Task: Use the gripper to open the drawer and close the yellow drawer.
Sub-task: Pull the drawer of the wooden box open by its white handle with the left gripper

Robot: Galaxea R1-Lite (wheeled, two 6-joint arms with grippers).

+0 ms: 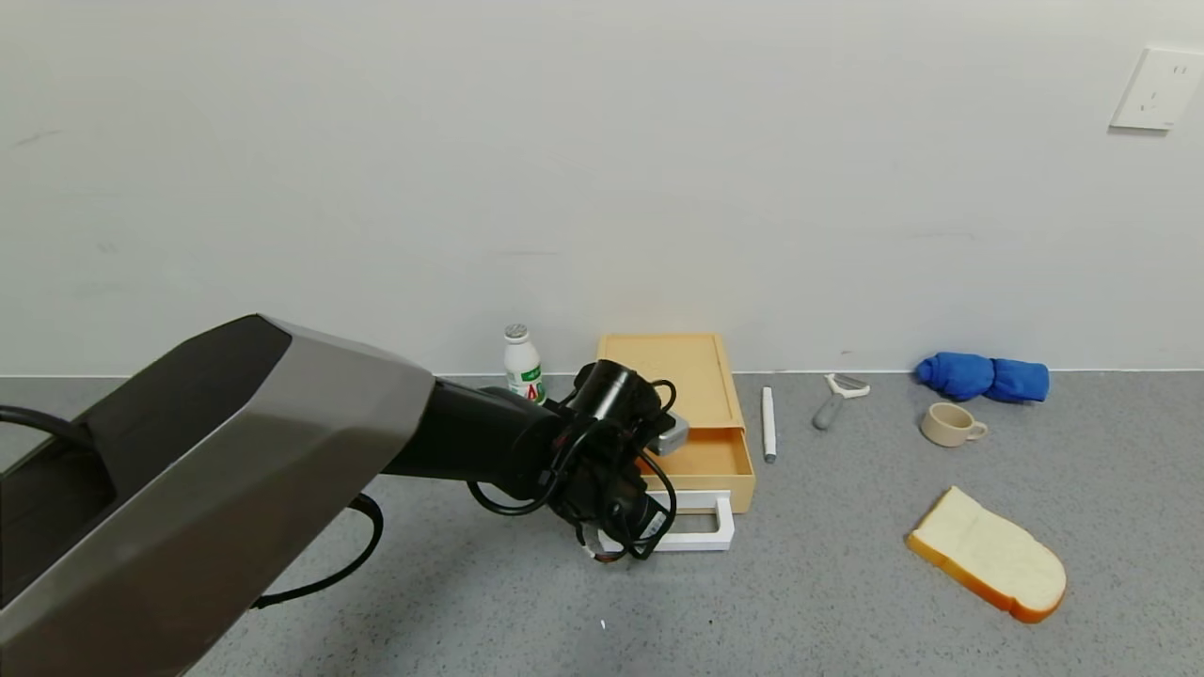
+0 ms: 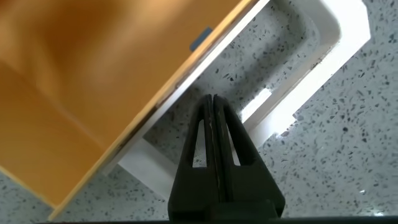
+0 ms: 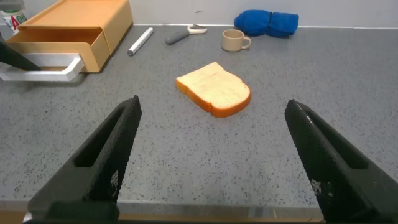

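Left hand (image 2: 214, 134): fingers pressed together, gripping nothing, poised inside the white loop handle (image 1: 701, 531) of our yellow drawer (image 1: 704, 459), which sits part-open from its box against the wall. Right hand (image 3: 214, 162) idles spread wide over bare desk (image 1: 828, 602) near the bread slice (image 1: 988, 555).

A staged test room, probably a lab. A bare white wall (image 1: 602, 169) with one socket (image 1: 1155, 89) at upper right meets a grey speckled table top strewn with unrelated props.
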